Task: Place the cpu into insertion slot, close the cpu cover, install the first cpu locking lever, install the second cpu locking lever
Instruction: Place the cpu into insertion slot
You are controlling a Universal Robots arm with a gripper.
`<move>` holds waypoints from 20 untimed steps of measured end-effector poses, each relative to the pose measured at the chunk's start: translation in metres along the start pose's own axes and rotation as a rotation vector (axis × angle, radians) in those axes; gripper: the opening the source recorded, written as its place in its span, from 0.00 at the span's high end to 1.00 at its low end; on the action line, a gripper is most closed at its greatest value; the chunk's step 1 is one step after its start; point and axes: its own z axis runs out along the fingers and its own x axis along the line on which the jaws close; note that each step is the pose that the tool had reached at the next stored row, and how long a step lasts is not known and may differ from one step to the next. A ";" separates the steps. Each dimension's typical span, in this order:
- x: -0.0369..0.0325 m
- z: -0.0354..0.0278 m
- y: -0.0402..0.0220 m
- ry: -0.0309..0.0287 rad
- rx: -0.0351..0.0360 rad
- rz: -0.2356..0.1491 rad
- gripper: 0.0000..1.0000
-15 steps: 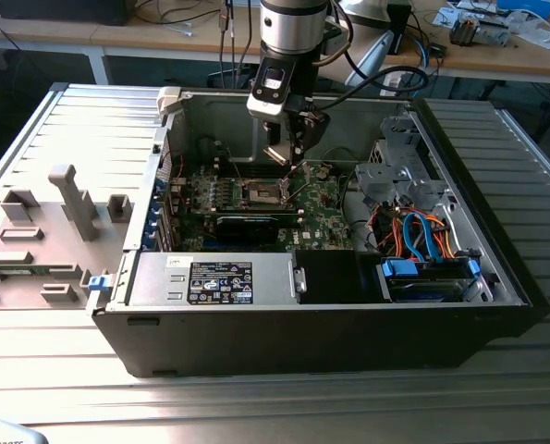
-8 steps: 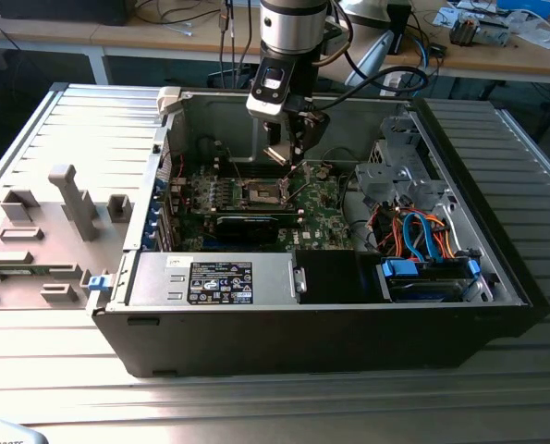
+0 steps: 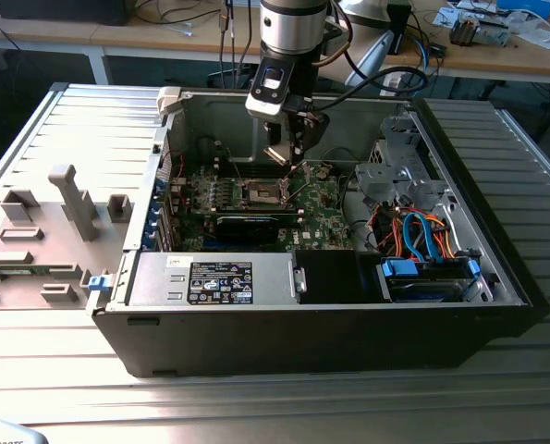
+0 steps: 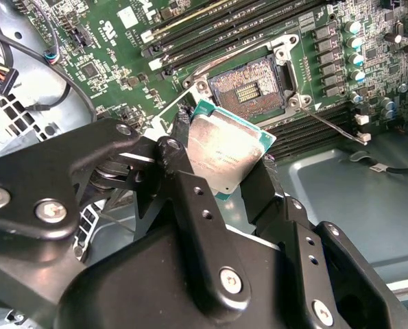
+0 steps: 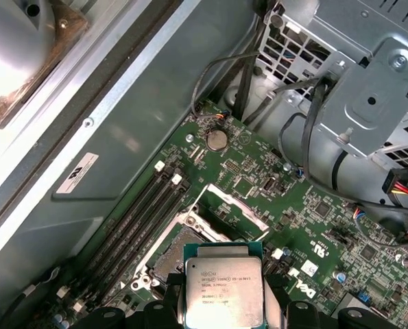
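Your pincer is pinching the cpu by two opposite edges, a black finger pressed against each side (the chip's dull silver top shows in both wrist views). The chip hangs tilted above the board and apart from the insertion slot, which lies open with its brownish contact field bare. In the first wrist view, the cpu cover stands swung up beside the slot. Long memory slots run just beside the socket on the green motherboard. The board sits inside the open computer case that you see in the exterior view.
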 end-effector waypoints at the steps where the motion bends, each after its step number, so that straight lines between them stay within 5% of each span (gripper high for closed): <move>1: 0.0000 0.0000 0.0000 -0.0001 -0.0001 0.001 0.45; 20: 0.0000 0.0004 0.0000 -0.0015 -0.0002 0.021 0.45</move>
